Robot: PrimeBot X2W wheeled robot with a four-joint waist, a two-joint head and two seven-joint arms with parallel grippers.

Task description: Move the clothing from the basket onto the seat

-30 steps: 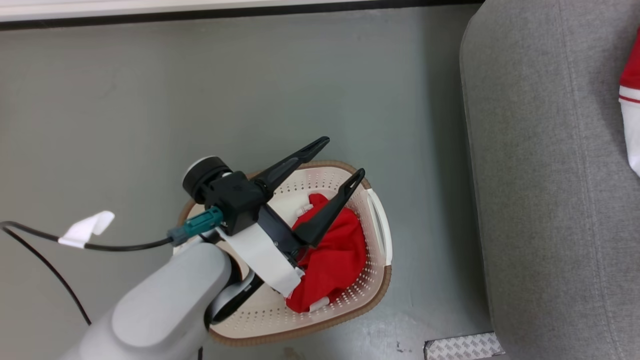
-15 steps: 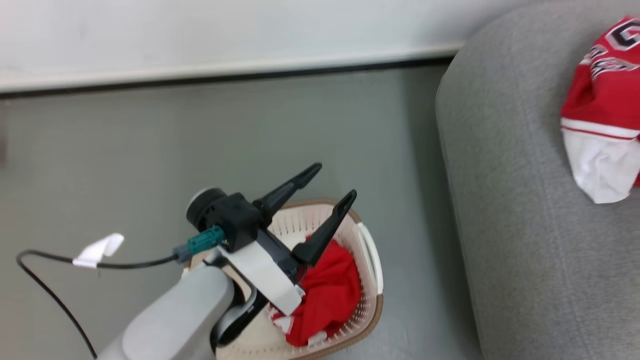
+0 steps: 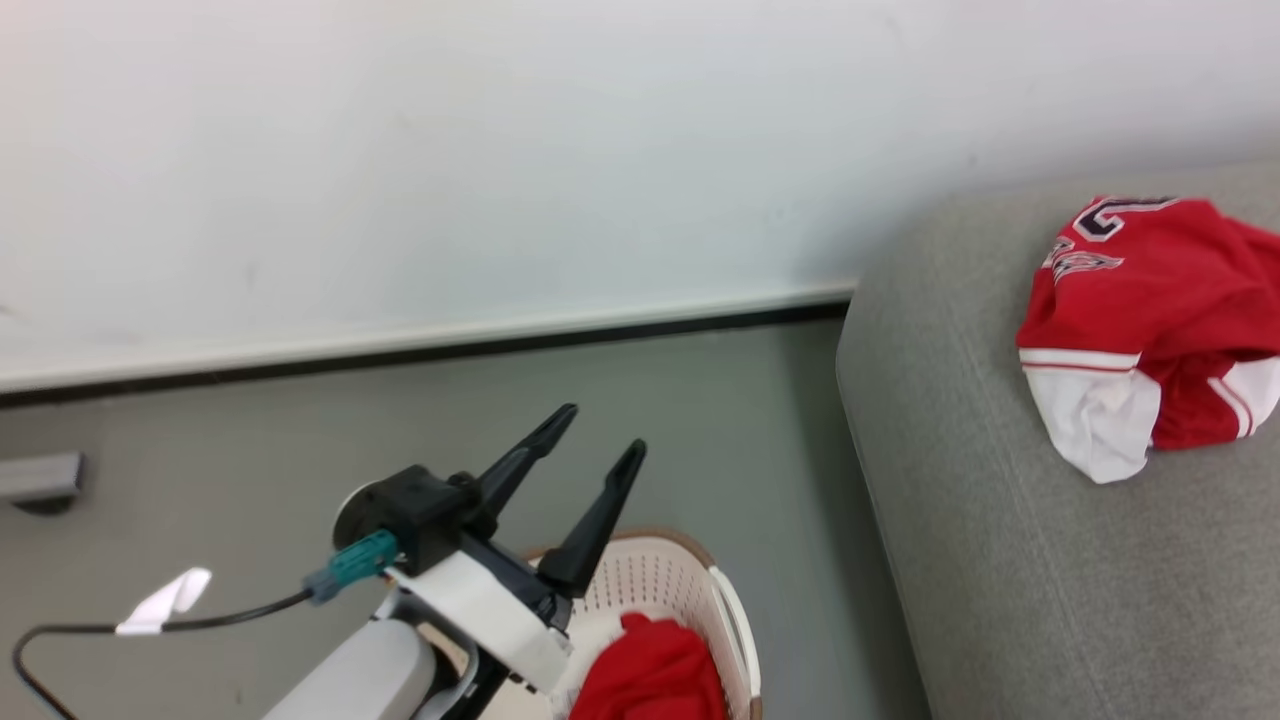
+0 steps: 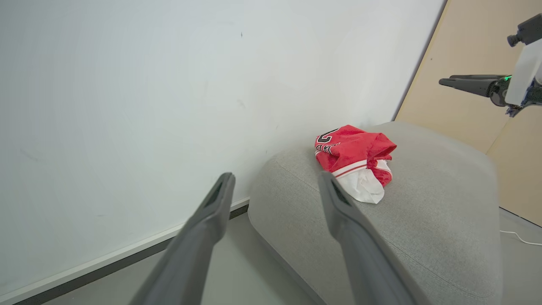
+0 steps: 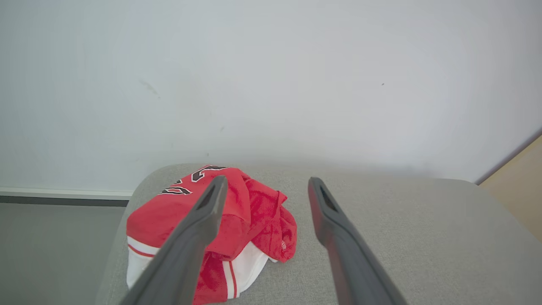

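1. Left end effector: both dark fingers are spread wide, with nothing between them and touching nothing. It hangs over the left part of the basket. In the left wrist view it points toward the sofa's end and the white wall.
2. Laundry basket: it stands on the grey floor just beside the sofa. One crumpled red garment lies inside, not yet moved and partly cut off by the bottom edge of the view.
3. Handling (judgement): the garment looks like thin sports fabric, so light, soft, limp and a bit slick.
   - There is no breakage risk, but it will drape and trail and could catch on the rim.
   - Best hold is a raised fold at the top of the heap, pinched deep enough to take several layers, then lifted high to clear the rim.
4. Grey sofa: a red jersey with numerals and white trim sits bunched on top, near the end closest to the basket.
5. Right end effector: fingers wide apart and empty. In the left wrist view it hangs high over the sofa, well apart from the jersey.
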